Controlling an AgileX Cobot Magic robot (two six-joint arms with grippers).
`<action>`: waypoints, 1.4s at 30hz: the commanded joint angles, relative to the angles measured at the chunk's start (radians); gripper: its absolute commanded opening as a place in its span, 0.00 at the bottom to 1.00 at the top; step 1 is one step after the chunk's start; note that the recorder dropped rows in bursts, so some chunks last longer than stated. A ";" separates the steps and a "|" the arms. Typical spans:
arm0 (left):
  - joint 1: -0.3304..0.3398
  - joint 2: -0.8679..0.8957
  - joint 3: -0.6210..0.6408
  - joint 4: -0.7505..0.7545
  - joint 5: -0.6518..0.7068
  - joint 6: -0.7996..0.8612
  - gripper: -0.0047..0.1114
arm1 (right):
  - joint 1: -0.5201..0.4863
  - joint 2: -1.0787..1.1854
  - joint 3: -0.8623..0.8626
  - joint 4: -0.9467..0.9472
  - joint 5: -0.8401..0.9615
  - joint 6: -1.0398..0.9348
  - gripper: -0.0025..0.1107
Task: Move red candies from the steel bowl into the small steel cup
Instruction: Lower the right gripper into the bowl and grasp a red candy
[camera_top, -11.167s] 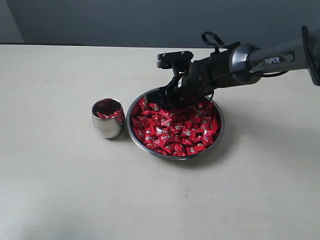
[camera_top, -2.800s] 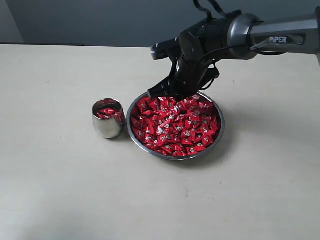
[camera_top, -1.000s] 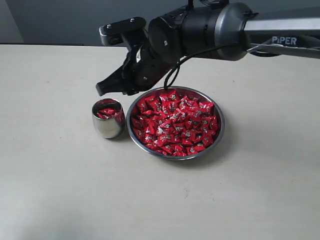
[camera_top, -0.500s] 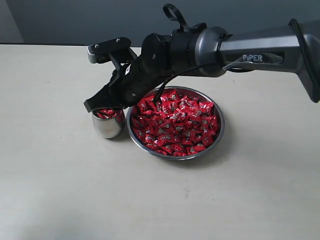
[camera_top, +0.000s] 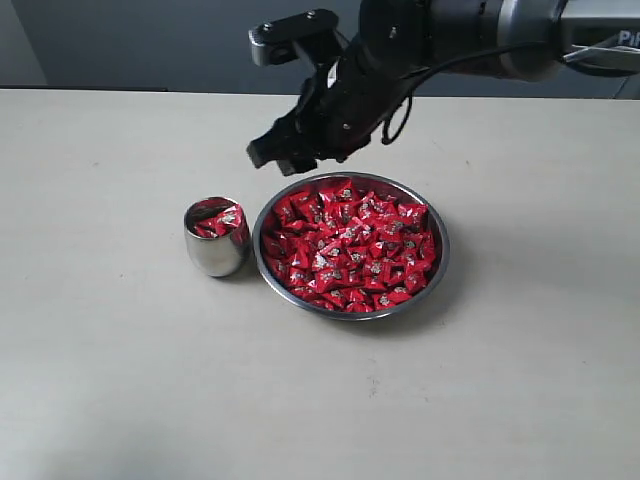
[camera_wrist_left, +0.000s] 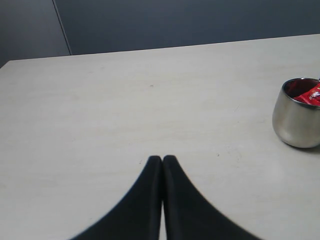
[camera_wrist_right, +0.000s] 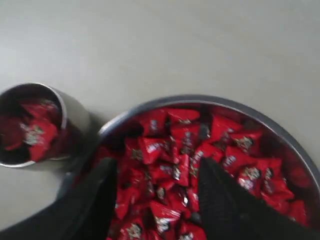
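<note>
A: Right claw, quick?
B: Right gripper (camera_top: 285, 158) (camera_wrist_right: 156, 167) is partly open with nothing between the jaws. It hangs in the air above the far-left rim of the steel bowl (camera_top: 440, 262) (camera_wrist_right: 200, 98). Half a second ago it was low, right over the small steel cup (camera_top: 215, 252) (camera_wrist_right: 75, 115). Now it's lifted and pulled back toward the bowl.
A: Candies?
B: Most red candies (camera_top: 350, 245) (camera_wrist_right: 170, 150) are heaped in the bowl. There are some in the cup too, and one sits high against its rim on the bowl side, which wasn't there a second ago.
A: Has the cup or bowl moved?
B: No, same spots. The cup is upright just left of the bowl, but I can't tell if they touch. Both are on the table (camera_top: 120, 380).
A: Left claw?
B: Left gripper (camera_wrist_left: 162, 160) has its fingers pressed together and is empty, over bare table. Its wrist view shows the cup (camera_wrist_left: 297, 122) nearby, well apart from the tips.
</note>
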 joint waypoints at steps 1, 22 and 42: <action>-0.008 -0.005 -0.008 0.002 -0.005 -0.002 0.04 | -0.039 -0.003 0.089 -0.029 -0.025 0.024 0.45; -0.008 -0.005 -0.008 0.002 -0.005 -0.002 0.04 | 0.028 0.093 0.219 0.051 -0.159 -0.048 0.45; -0.008 -0.005 -0.008 0.002 -0.005 -0.002 0.04 | 0.043 -0.092 0.219 0.013 -0.168 -0.022 0.02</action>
